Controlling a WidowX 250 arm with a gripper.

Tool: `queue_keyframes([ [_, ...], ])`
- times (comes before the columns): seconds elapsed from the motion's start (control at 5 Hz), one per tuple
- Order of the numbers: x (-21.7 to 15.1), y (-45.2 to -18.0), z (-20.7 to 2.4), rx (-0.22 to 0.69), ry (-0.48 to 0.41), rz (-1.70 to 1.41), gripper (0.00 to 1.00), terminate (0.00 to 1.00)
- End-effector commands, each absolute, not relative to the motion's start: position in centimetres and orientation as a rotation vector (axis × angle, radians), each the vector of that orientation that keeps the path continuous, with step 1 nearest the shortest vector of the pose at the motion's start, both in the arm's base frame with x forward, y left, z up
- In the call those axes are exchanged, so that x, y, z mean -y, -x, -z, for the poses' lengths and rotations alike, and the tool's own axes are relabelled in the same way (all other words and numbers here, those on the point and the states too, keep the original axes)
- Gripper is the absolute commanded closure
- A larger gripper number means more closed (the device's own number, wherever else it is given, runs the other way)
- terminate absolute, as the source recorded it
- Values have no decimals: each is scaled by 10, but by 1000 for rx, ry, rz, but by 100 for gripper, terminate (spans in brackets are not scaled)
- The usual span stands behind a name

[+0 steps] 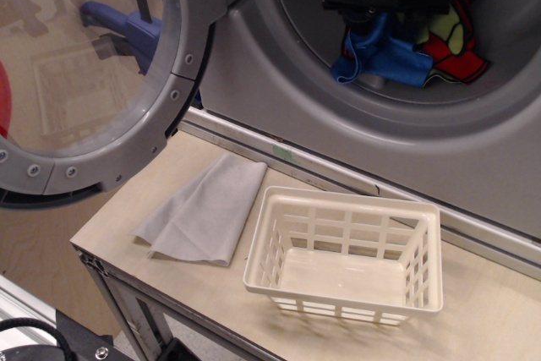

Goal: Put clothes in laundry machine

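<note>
The laundry machine is a large grey washer with a wide round drum mouth. Its clear-windowed door stands open to the left. My gripper, a dark assembly, is inside the drum near the top. The clothes hang beneath and behind it: a bright blue cloth and a red cloth with black edging and yellow-green patches. The bundle's lower edge is close to the drum's inner wall. My fingertips are hidden by the gripper body and the cloth, but the bundle still hangs from them.
A white plastic lattice basket stands empty on the wooden shelf in front of the washer. A plain light grey cloth lies to its left. The shelf's front edge drops off at the lower left.
</note>
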State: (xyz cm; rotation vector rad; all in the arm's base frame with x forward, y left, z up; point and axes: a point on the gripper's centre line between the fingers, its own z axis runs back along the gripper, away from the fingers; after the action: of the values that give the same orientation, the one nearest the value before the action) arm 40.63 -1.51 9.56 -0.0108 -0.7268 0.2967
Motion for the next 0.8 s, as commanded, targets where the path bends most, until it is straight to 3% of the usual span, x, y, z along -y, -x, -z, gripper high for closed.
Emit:
queue_keyframes([
  [0.0,14,-362,-135,721,128,-239,0,0],
  [0.4,24,-301,-128,576,176,-159,0,0],
  [0.6,29,-285,-123,493,151,-123,0,0],
])
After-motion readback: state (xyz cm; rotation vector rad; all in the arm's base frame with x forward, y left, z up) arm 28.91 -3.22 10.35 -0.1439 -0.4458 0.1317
